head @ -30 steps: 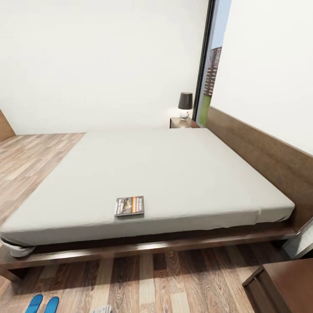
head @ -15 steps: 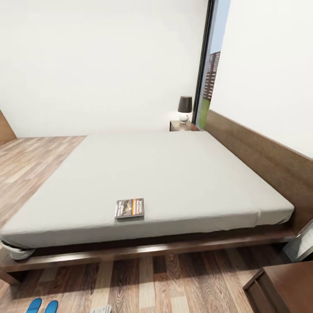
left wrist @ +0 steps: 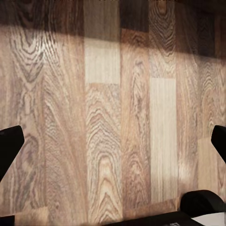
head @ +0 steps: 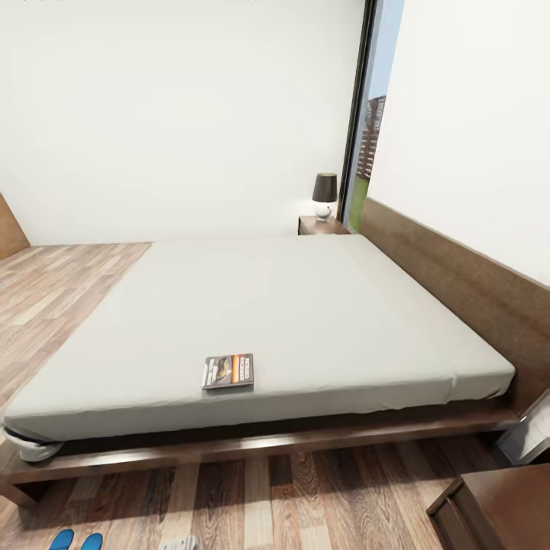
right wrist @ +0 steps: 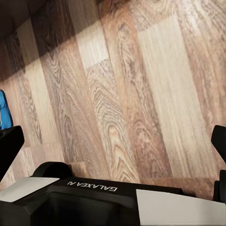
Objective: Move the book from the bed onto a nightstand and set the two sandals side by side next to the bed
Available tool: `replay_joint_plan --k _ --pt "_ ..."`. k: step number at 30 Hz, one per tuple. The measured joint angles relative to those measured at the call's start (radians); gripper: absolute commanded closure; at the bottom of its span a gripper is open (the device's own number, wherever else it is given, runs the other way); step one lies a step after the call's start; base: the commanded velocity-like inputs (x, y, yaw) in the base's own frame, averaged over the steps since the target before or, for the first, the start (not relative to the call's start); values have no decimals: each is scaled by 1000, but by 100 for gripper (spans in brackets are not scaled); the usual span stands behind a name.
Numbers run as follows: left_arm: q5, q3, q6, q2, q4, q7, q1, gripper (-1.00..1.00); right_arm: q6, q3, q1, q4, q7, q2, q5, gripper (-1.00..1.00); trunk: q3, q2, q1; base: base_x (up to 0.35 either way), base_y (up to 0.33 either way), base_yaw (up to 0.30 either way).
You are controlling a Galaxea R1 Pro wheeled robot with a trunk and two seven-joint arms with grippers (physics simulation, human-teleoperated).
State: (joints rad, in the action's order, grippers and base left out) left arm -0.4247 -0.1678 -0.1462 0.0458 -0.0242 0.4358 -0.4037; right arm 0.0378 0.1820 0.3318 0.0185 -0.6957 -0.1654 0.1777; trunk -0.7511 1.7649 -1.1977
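Observation:
The book (head: 228, 371), dark with an orange band, lies flat on the bed (head: 305, 305) close to its near edge. Both blue sandals (head: 75, 541) lie side by side on the plank floor at the head view's bottom left, cut by the frame edge. A blue sliver of a sandal (right wrist: 4, 110) also peeks in at the right wrist view's edge. One nightstand (head: 500, 508) stands at the near right, another nightstand (head: 321, 225) beyond the bed. My left gripper (left wrist: 113, 141) and right gripper (right wrist: 113, 141) both hang open over bare floor.
A dark-shaded lamp (head: 325, 194) stands on the far nightstand beside the tall window (head: 370, 114). The brown headboard (head: 458, 283) runs along the right wall. A pale grey object (head: 179, 544) pokes in at the bottom edge. Wood floor stretches to the bed's left.
The whole head view has shifted: the bed and book sit slightly further off and the sandals have slid toward the bottom edge. The camera moved, the things did not.

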Motion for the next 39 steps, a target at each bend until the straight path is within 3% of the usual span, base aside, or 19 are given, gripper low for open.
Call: replay_joint_plan --k 39 --pt "0 0 0 0 0 0 1 -100 0 0 0 0 0 0 0 -100 122 -273 150 0 0 0"
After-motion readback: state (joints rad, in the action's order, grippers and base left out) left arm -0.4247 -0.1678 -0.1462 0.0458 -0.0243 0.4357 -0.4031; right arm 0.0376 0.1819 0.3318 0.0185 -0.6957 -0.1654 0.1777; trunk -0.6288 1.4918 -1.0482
